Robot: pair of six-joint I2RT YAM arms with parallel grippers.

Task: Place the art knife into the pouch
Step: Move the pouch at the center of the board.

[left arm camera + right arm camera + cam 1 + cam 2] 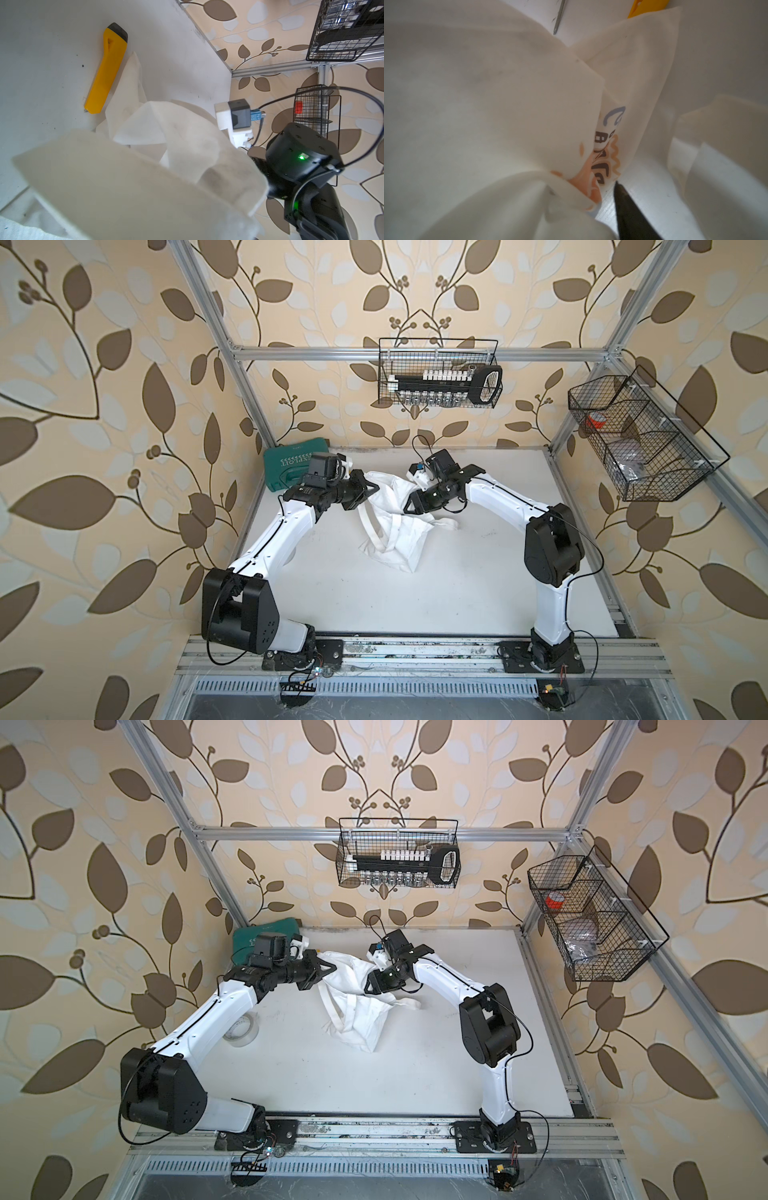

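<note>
The pouch (pixel 390 539) (pixel 357 1019) is a crumpled white cloth bag lying mid-table, its loop handles spread toward the front. My left gripper (pixel 371 488) (pixel 328 968) is shut on its far-left edge and lifts it; the cloth (pixel 145 187) hides the jaws in the left wrist view. My right gripper (pixel 409 506) (pixel 370 986) reaches into the cloth from the right. In the right wrist view one dark finger (pixel 629 207) shows beside a fold (pixel 488 104) with coloured lettering; the other finger is covered. The yellow art knife (pixel 106 68) (pixel 648 8) lies on the table beside the pouch's far corner.
A green hard case (pixel 291 460) sits at the back left behind my left wrist. A clear tape roll (pixel 243 1031) lies under the left forearm. Wire baskets hang on the back wall (pixel 438 373) and the right wall (pixel 636 439).
</note>
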